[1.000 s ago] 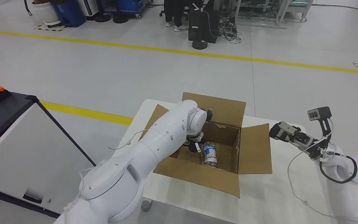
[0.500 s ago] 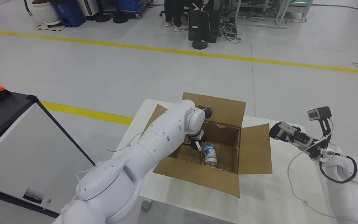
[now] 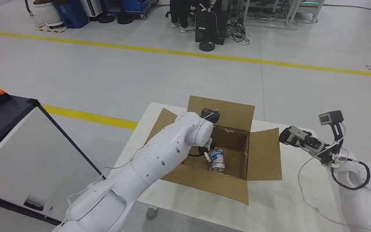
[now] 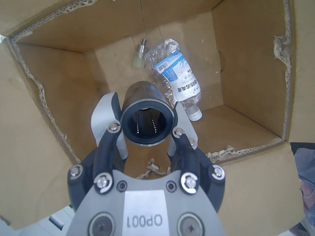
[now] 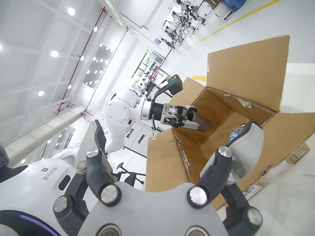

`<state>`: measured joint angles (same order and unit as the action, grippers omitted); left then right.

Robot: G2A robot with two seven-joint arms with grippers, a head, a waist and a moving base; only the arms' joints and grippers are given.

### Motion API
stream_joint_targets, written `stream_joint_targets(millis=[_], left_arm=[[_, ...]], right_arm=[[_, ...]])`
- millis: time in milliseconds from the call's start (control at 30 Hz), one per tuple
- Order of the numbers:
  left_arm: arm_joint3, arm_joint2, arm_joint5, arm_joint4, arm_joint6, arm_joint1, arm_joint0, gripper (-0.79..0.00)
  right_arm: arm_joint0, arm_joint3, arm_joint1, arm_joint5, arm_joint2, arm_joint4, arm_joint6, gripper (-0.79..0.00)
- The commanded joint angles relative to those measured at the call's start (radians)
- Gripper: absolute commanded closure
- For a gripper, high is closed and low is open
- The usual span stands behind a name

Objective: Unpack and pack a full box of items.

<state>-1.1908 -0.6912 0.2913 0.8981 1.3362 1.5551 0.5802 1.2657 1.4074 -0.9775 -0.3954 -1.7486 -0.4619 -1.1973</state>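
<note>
White table (image 3: 290,203) w/ open box (image 3: 264,153): left gripper (image 4: 145,101), clamped on metal cylinder (image 4: 147,121), had risen seemingly to rim level, so unpacking progressed, bottle (image 4: 176,74) lying on box floor, right gripper (image 3: 293,136) spread apart beside box.

Glossy white arm (image 3: 165,153) (grey-and-black jaws)

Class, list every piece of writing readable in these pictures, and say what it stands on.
"OP001": upside down on the white plate of the left gripper, which holds a metal cylinder.
Label on the bottle in the box: print and a barcode, too small to read.
Barcode sticker at the foot of the box: too blurred to read.
</note>
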Motion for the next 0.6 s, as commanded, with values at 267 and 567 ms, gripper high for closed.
stream_joint_targets(millis=[267, 567], left_arm=[[-0.089, -0.027, 0.024, 0.065, 0.02, -0.022, 0.051, 0.0], [-0.089, -0.027, 0.024, 0.065, 0.02, -0.022, 0.051, 0.0]], right_arm=[[0.0, 0.0, 0.0, 0.0, 0.0, 0.0, 0.0, -0.785], [0.0, 0.0, 0.0, 0.0, 0.0, 0.0, 0.0, -0.785]])
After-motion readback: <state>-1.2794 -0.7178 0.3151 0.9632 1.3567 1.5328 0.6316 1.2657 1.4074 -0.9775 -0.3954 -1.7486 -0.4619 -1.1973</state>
